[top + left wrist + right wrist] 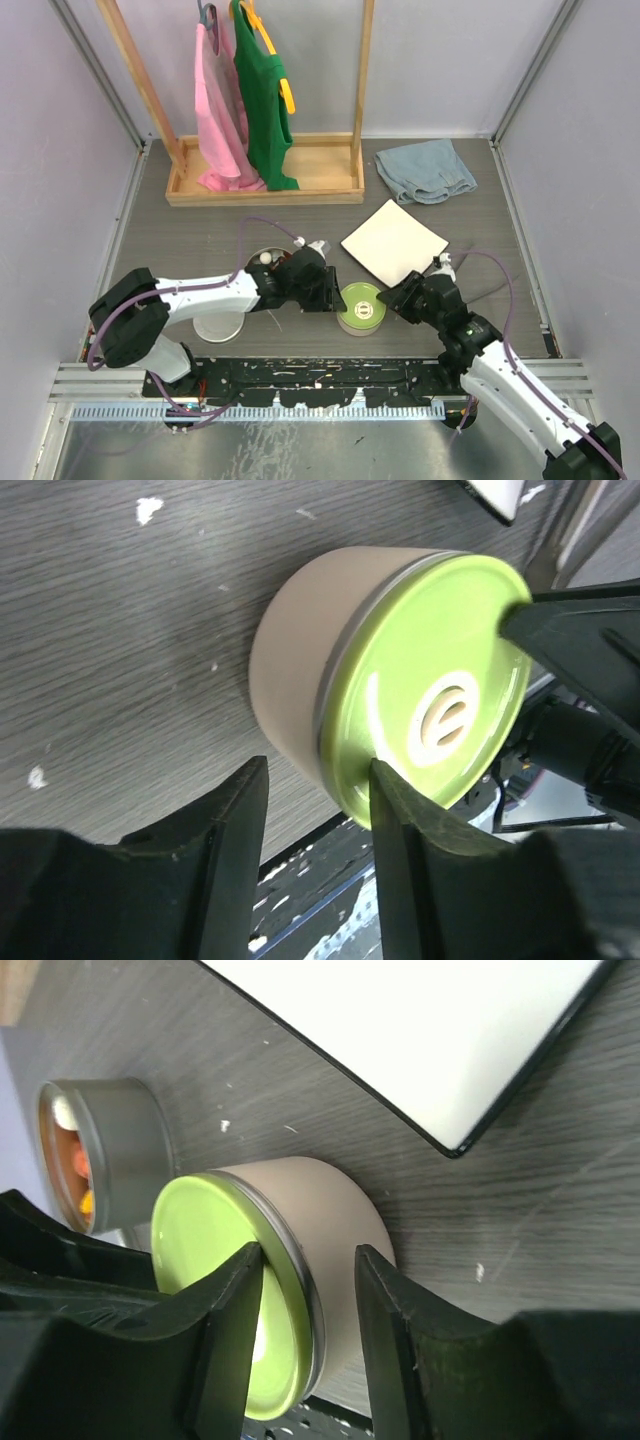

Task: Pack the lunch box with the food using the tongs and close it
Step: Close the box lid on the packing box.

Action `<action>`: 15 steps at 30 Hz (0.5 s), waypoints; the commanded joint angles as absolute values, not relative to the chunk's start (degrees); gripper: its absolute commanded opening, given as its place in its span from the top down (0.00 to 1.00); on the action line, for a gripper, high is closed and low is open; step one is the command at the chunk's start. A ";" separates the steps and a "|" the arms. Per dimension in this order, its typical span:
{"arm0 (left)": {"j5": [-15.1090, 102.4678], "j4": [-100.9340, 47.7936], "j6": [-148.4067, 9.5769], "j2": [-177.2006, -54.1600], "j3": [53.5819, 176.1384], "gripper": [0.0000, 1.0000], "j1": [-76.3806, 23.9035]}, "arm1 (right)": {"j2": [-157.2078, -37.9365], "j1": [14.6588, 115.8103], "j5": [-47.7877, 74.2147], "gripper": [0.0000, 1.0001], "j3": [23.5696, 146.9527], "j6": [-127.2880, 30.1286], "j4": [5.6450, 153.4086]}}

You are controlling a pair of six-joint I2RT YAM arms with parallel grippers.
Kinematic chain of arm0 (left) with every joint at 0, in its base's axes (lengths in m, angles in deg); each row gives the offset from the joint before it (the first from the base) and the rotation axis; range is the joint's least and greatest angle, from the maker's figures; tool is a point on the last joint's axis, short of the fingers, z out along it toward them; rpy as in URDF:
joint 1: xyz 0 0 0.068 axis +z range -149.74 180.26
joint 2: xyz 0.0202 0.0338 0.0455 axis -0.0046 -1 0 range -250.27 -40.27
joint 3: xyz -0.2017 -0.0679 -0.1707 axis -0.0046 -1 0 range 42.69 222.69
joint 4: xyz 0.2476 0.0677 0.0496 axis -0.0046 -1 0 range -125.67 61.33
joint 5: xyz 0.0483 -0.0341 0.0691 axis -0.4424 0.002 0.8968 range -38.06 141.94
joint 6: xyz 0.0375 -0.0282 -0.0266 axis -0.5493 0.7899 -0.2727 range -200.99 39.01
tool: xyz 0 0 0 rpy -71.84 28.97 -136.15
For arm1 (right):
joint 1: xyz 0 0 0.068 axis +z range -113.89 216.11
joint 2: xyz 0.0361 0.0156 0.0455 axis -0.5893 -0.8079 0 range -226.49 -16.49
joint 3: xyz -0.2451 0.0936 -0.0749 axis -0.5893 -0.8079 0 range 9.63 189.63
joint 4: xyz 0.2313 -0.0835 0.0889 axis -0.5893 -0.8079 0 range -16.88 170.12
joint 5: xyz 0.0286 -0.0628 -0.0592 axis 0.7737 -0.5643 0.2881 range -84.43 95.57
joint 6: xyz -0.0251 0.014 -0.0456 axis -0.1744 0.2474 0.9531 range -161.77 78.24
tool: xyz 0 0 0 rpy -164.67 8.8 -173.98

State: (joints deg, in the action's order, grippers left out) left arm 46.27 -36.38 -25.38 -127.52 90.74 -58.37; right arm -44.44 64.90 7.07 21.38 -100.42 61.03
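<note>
Tin with green lid (360,305): closed and upright on the bench (200,230), directly between the two grippers, one at each side of it.
Left gripper (316,770): spread. Its own camera shows one fingertip (395,800) against the lid's edge. The other fingertip stands clear of the tin's pale wall, with bench showing in the gap.
Right gripper (307,1252): fingers apart, straddling the tin's rim, one across the lid's face and one against the wall. Whether they press on it cannot be told.
Top view: both sets of fingertips show at the green lid's edges, but the spacing shows in the wrist views alone.
Open tin (110,1140): beyond the green lid as seen from the right gripper, and just behind the left gripper.
Food (75,1165): orange and red chunks with a white bit, inside the open tin. The right wrist view shows it from the side; in the top view the left arm hides most of it.
Steel lid (218,325): flat on the bench, well back from the left gripper beside that arm. It shows only from above.
Plate (393,242): white and square, just beyond the right gripper. The right wrist view shows its dark-edged corner.
Far side, top view only: wooden rack (265,185) with pink and green garments, and a denim cloth (425,170).
</note>
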 commanded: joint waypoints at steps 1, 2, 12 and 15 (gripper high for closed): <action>50.66 -50.60 -30.81 -124.68 92.07 0.49 -59.09 | -48.64 65.16 0.25 0.51 30.24 -94.88 49.14; 51.27 -51.64 -31.49 -123.57 92.95 0.43 -59.05 | -50.12 65.12 -0.05 0.49 32.28 -92.81 48.29; 61.09 -61.96 -37.03 -108.13 100.20 0.15 -57.18 | -57.86 65.04 0.29 0.42 48.86 -82.01 43.64; 63.39 -64.27 -37.15 -102.20 98.18 0.09 -54.46 | -57.80 65.11 5.28 0.40 50.12 -81.85 45.42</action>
